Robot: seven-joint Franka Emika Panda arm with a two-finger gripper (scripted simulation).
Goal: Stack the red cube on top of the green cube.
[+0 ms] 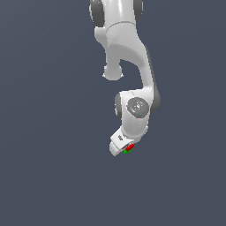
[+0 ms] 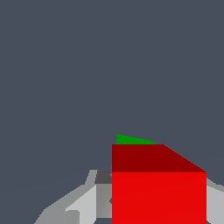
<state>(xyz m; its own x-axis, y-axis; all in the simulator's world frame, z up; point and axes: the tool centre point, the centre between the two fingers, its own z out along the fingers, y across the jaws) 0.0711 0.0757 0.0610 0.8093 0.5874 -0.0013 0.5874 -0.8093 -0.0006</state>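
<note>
i've got the red cube (image 2: 158, 197) pinched between the closed fingers (image 2: 83, 205) of the gripper (image 1: 125, 149), poised right over the green cube (image 2: 131, 140) (only a sliver shows), lined up for stacking.

Around me only flat slate-blue ground (image 1: 48, 176), same tone edge to edge in exterior view. No seam I can make out between floor and wall; cannot tell which this surface is. Surface plain, matte, untextured. Light even and soft, slightly paler toward the exterior view's lower half, a shade darker toward its upper corners. Wrist view gives me same uniform grey-blue field (image 2: 65, 65) over most of its frame, equally bare of texture.
</note>
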